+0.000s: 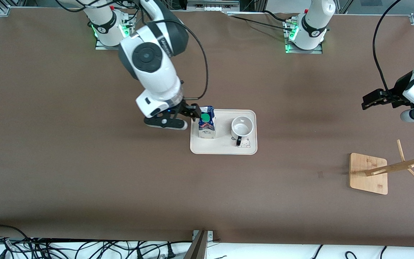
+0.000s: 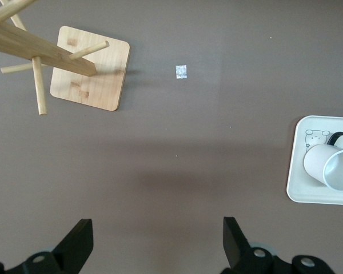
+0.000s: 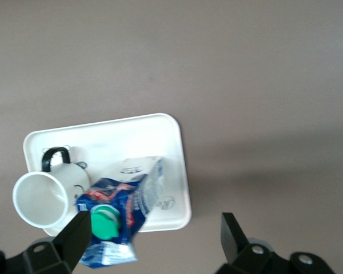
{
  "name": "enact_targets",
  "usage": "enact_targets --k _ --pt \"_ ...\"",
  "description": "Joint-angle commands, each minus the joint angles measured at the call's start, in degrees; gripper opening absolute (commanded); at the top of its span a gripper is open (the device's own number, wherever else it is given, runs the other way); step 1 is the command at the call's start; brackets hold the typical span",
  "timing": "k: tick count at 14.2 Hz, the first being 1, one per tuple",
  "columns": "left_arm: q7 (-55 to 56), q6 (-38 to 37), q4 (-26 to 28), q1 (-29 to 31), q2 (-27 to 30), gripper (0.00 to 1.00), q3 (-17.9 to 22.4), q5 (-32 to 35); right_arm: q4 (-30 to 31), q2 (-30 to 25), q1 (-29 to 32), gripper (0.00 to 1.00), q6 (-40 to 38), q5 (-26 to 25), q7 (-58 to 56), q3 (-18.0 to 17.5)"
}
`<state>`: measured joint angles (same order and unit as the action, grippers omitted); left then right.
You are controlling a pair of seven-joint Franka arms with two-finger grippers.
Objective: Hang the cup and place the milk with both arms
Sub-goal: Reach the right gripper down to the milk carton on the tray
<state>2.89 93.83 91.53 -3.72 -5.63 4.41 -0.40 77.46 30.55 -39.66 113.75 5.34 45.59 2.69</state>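
The right pincer [image 1: 194,112] hangs over the tray's [image 1: 223,149] edge toward the right arm's end of the table [image 1: 84,172], its fingers spread wide higher than the top of the milk [image 1: 206,122] — no finger against the carton yet, no grip closed on it. The milk stands upright in the tray, and beside it, toward the left arm's end, the cup [image 1: 242,128] stands mouth up with its black handle turned toward the front camera. The left pincer [image 1: 374,99] waits wide open in the air over bare table, with the wooden rack [image 1: 372,172] — square base, pegged post — nearer the front camera.
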Motion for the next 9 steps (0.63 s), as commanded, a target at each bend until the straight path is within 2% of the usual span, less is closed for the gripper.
enact_targets --k 1,4,9 --pt "-3.0 0.0 1.1 -0.2 1.2 1.00 0.1 0.6 -2.7 3.3 -2.1 1.00 2.1 0.8 3.7 0.5" --pt "-2.5 -0.1 1.1 -0.2 1.2 1.00 0.1 0.6 -3.1 5.2 -3.4 1.00 5.1 0.8 5.8 0.6" --pt "-2.4 -0.1 1.1 -0.2 1.2 1.00 -0.2 0.7 -6.2 8.5 -4.8 1.00 5.9 0.5 8.7 0.6"
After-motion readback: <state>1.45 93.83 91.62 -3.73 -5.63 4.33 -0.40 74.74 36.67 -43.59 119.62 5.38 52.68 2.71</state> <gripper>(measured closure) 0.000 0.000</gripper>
